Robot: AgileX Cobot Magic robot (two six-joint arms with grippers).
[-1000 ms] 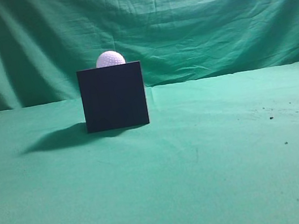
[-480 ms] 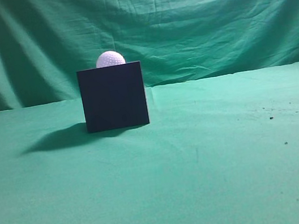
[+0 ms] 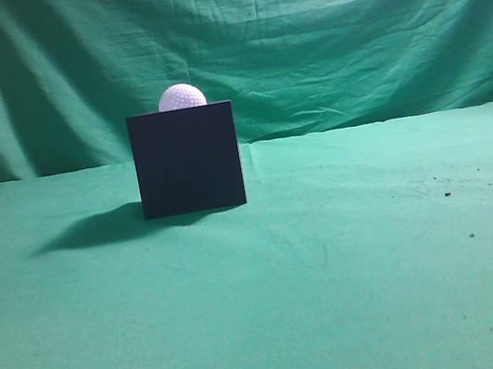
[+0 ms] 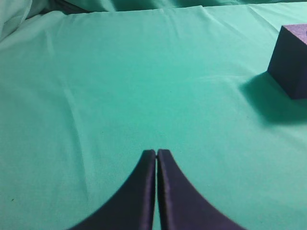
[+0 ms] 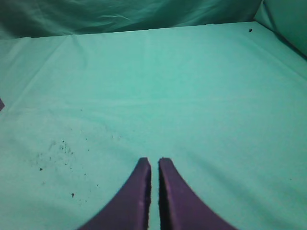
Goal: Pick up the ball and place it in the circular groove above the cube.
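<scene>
The white dimpled ball [image 3: 182,97] rests on top of the dark cube [image 3: 187,159], which stands on the green cloth left of centre in the exterior view. Neither arm shows in that view. In the left wrist view my left gripper [image 4: 157,152] is shut and empty over bare cloth, with the cube [image 4: 291,61] far off at the upper right edge. In the right wrist view my right gripper [image 5: 154,162] is shut and empty over bare cloth; a sliver of the cube shows at the left edge, and the ball is out of that view.
A green cloth covers the table [image 3: 354,261] and hangs as a backdrop [image 3: 343,26]. Small dark specks lie on the cloth at the right [image 3: 447,193], and they also show in the right wrist view [image 5: 57,148]. The cube casts a shadow to its left.
</scene>
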